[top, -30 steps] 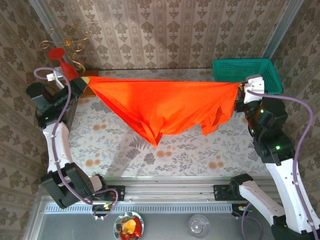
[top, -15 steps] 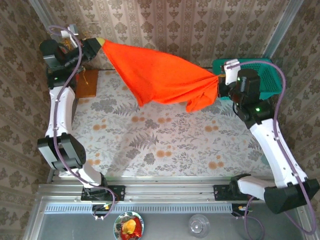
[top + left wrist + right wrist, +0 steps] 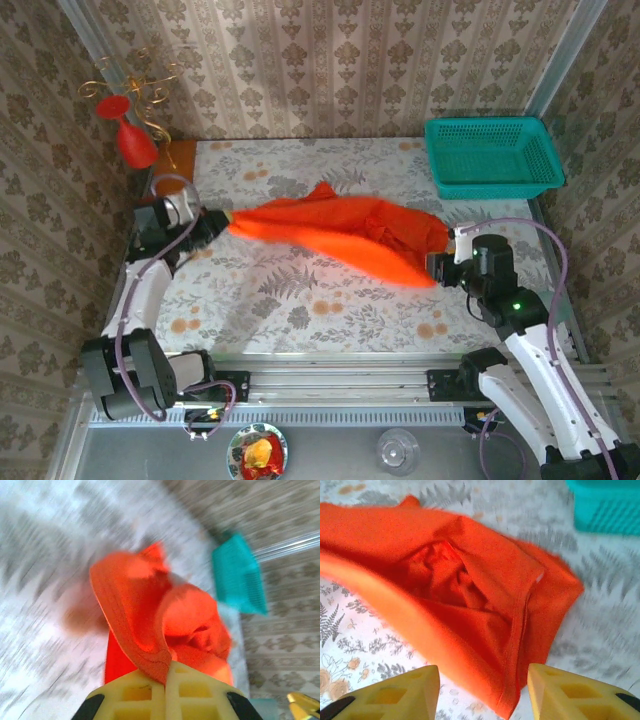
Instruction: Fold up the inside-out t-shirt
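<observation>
Left wrist shows left fingers (image 3: 132, 697) pinching the t-shirt (image 3: 145, 605); right wrist shows right fingers (image 3: 560, 690) spread wide, gripping nothing. It lies bunched, orange, on the counter (image 3: 300, 300).

No legible text anywhere, white tag (image 3: 539, 578) on the inside-out t-shirt (image 3: 485, 570) too small to read

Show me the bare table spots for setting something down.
Widest free patch: the near strip of table between the orange t-shirt and the front rail. Also bare: the far strip between the t-shirt and the back wall, left of the teal basket. Crowded: the middle band, spanned by the t-shirt from left gripper to right gripper.
</observation>
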`<state>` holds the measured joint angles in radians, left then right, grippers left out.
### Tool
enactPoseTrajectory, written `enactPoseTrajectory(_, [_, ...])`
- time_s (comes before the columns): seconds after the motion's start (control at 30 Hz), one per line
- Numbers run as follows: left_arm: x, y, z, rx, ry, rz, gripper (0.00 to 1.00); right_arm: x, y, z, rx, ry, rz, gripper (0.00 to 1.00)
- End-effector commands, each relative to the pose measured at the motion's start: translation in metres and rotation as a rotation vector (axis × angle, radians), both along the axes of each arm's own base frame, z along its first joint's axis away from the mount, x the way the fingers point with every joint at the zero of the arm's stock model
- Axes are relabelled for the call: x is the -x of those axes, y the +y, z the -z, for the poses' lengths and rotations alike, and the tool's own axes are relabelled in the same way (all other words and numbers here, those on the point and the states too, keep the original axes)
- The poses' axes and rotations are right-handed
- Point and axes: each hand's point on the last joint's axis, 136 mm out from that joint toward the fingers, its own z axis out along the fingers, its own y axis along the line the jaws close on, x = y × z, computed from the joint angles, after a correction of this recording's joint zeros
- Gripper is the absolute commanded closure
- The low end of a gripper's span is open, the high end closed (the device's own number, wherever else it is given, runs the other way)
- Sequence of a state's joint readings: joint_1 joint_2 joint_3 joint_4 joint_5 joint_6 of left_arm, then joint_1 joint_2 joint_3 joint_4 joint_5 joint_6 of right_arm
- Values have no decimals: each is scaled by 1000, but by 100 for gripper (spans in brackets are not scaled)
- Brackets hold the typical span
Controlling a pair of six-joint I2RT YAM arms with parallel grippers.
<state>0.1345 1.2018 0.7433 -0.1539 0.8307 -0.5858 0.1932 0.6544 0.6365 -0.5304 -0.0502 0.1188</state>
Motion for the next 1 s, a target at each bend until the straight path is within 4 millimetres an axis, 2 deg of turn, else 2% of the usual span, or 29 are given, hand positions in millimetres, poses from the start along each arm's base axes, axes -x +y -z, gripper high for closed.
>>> enactPoseTrajectory(0.0, [8, 8, 29, -90, 25, 9, 100, -8, 5, -9, -117, -16, 52, 47])
enactPoseTrajectory(0.13, [10, 9, 40, -119, 50, 20, 100, -19, 6, 15, -149, 101, 114, 48])
enactPoseTrajectory(0.27, [9, 12, 41, -146, 52, 20, 100, -32, 11, 39, -205, 217, 177, 59])
enactPoseTrajectory(0.37, [7, 12, 39, -139, 50, 28, 100, -45, 30, 49, -299, 304, 157, 69])
enactPoseTrajectory(0.47, [5, 11, 36, -136, 45, 33, 100, -58, 53, 57, -353, 418, 108, 74])
enactPoseTrajectory(0.73, [4, 9, 31, -125, 28, 43, 100, -114, 116, 82, -312, 495, 11, 68])
enactPoseTrajectory(0.87, [5, 8, 26, -114, 17, 43, 100, -141, 118, 102, -250, 518, 83, 60])
enactPoseTrajectory(0.97, [6, 6, 20, -94, 5, 46, 100, -156, 124, 116, -260, 531, 101, 59])
